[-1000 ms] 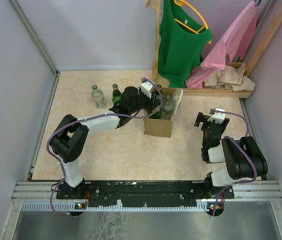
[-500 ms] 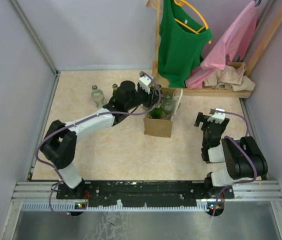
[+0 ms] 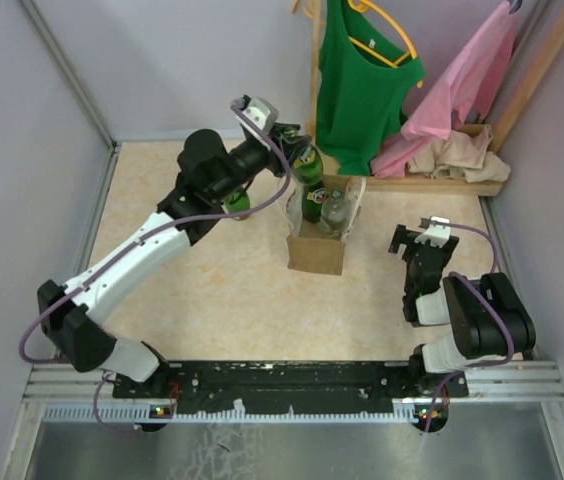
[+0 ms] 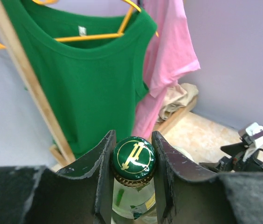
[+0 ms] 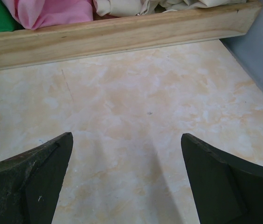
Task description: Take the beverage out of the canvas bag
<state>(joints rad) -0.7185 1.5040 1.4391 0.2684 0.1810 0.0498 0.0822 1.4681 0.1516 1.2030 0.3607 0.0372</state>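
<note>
Extraction step: left gripper [image 4: 132, 145] clamped on bottle [image 4: 134, 158] cap, bag [image 3: 316, 256] below. Next: carry bottle left, away from bag. Right gripper [image 5: 126, 140] apart.

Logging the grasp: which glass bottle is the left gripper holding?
The dark green glass bottle with the green-and-gold cap, pinched at its neck by the left gripper, held clear above the tan canvas bag; the clear glass bottle sits ungripped inside.

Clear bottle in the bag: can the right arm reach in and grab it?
Probably yes. The right arm sits beside the canvas bag, jaws open. The clear bottle shows in the open top, though the left arm, holding the green bottle, crowds that opening.
</note>
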